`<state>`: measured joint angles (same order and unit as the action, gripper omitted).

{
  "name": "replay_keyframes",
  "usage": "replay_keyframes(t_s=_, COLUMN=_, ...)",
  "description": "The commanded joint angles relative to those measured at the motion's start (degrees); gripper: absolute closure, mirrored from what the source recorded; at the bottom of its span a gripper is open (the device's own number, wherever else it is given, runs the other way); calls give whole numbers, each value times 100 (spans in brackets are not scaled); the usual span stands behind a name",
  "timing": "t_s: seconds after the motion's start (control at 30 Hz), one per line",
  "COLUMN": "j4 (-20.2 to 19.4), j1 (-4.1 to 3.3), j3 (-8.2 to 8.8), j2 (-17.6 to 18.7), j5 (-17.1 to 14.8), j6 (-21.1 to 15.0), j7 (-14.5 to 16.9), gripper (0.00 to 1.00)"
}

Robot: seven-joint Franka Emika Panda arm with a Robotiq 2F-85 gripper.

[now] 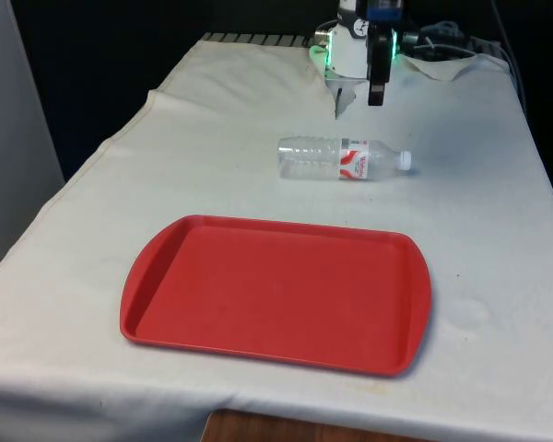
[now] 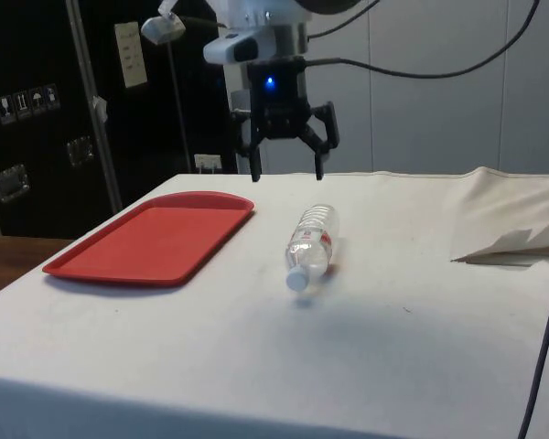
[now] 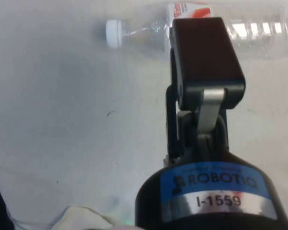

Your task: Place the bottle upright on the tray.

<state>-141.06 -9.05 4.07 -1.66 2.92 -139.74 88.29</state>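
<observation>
Front view: a clear plastic bottle with a white cap and red label (image 1: 344, 158) lies flat at twelve o'clock of the empty red plastic tray (image 1: 276, 293).

Side view: the black two-finger gripper (image 2: 285, 169) hangs spread wide above the bottle.

Wrist view: the cap (image 3: 114, 33) shows near the finger.

The approach is in hand; next, I judge, comes a descent to grasp.

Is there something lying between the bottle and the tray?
No. In the front view, bare white cloth is all that separates the lying bottle from the red tray; the side view agrees.
</observation>
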Motion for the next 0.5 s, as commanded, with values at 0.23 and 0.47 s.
replay_keyframes(t_s=0.23, j4=-29, j1=0, j3=-17, j2=172, j5=0, j6=-201, j7=0, gripper=0)
replay_keyframes(t_s=0.47, j4=-46, j1=0, j3=-11, j2=332, j5=57, j6=-321, j7=-34, gripper=0)
